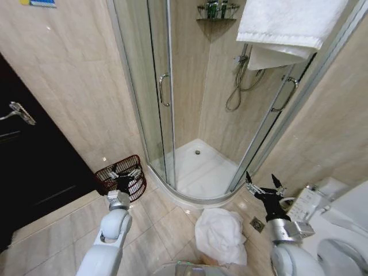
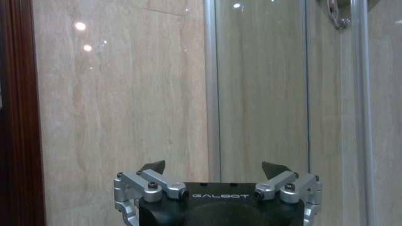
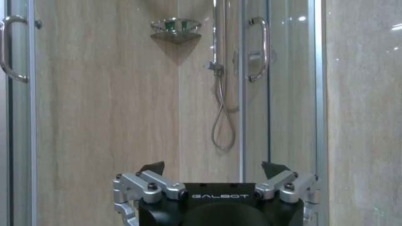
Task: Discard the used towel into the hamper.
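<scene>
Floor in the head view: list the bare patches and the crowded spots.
Bare tile lies between the hamper and the crumpled towel, and along the shower curb. The shower tray is bare too. Crowded: the right corner, where the right gripper, floor drain and toilet cluster.

Left pincer point(image 1: 125, 174) hides part of the hamper point(image 1: 109, 175); the hanging towel point(image 1: 287, 23) is cut off by the top edge.
</scene>
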You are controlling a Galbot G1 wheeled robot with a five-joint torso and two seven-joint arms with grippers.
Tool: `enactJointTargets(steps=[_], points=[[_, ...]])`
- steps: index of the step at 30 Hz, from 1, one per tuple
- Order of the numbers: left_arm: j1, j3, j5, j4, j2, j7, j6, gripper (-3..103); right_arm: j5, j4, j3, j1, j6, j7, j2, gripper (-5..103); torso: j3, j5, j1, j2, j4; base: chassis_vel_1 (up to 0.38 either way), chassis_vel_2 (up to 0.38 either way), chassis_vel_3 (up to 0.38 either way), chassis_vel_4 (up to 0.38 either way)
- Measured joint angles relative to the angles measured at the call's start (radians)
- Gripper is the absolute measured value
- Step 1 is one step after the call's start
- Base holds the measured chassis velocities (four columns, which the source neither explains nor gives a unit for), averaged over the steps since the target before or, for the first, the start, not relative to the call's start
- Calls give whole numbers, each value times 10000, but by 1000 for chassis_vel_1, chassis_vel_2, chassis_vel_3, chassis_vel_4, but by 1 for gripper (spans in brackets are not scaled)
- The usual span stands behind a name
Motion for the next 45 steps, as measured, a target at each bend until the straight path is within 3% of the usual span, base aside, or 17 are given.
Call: enactJointTargets(steps=[45], points=[[-44,-164,-27,182,73,23,-13,100,-45,338,-37,-104,-116,-5,4,100,1224,0,998,2225,0,0,0,0,0]])
